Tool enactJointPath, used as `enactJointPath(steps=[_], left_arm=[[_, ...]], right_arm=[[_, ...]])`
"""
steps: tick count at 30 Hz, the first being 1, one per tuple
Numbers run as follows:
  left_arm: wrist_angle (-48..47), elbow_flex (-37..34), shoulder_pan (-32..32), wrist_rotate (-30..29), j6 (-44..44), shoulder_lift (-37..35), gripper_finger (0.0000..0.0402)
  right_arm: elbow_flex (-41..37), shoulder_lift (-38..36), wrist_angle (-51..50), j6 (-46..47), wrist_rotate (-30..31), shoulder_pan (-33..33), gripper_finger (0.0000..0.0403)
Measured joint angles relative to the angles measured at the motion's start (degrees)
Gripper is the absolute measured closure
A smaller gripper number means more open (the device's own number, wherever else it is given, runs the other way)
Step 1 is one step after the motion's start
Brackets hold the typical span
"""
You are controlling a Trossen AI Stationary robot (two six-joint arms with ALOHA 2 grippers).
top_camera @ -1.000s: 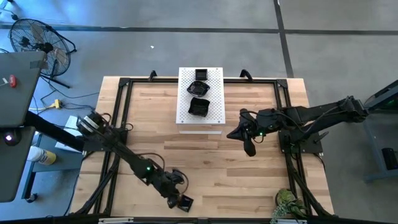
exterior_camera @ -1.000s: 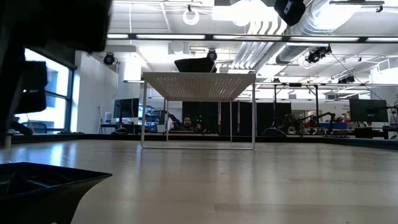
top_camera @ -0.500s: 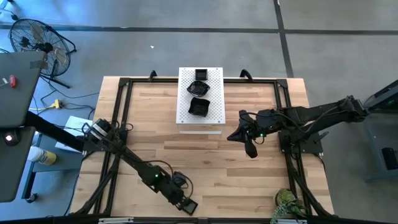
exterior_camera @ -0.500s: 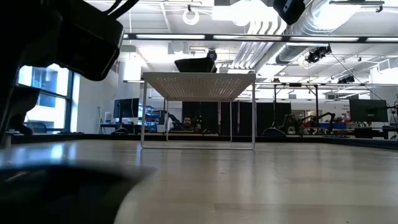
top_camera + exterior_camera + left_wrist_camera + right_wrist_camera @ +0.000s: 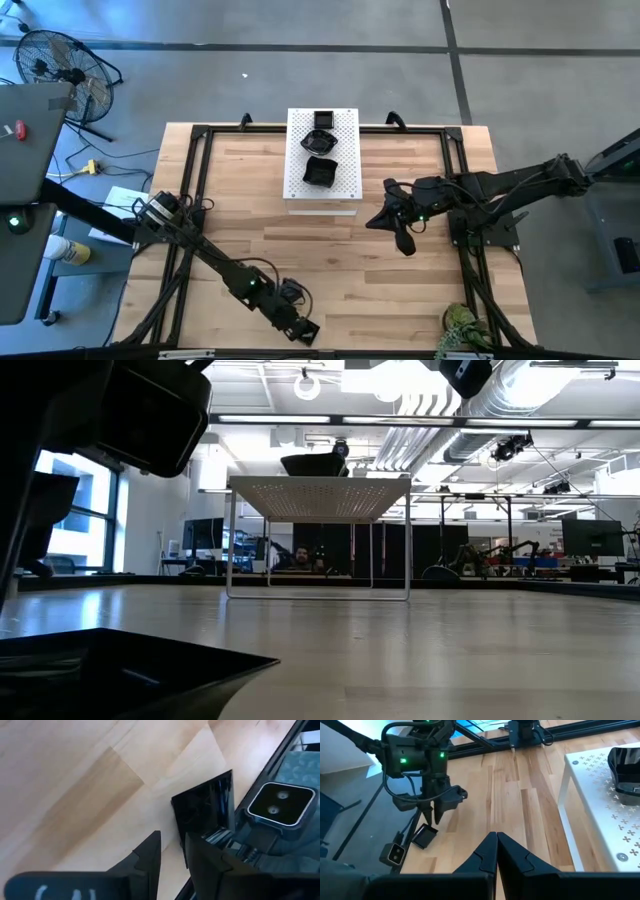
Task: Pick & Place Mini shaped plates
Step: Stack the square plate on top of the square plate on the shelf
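The left gripper (image 5: 172,852), jaws slightly apart, hovers at the table's near edge, a square mini plate (image 5: 205,810) just beyond its tips (right gripper (image 5: 400,240) waits shut, well apart).

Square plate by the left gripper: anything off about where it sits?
Yes. The square plate lies at the table's near edge, against the black frame rail, far from the three plates on the white board. The left gripper is right at it; the right gripper hangs mid-table.
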Motion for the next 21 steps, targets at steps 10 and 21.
enactJointPath(steps=[10, 21], left_arm=[[0.3, 0.0, 0.0, -2.1, -1.5, 0.0, 0.0279], [1.5, 0.8, 0.0, -1.6, -3.6, 2.4, 0.0284]], right_arm=[[0.0, 0.0, 0.0, 0.2, -1.4, 0.0, 0.0400], [0.0, 0.0, -0.1, 0.0, -1.5, 0.0, 0.0400]])
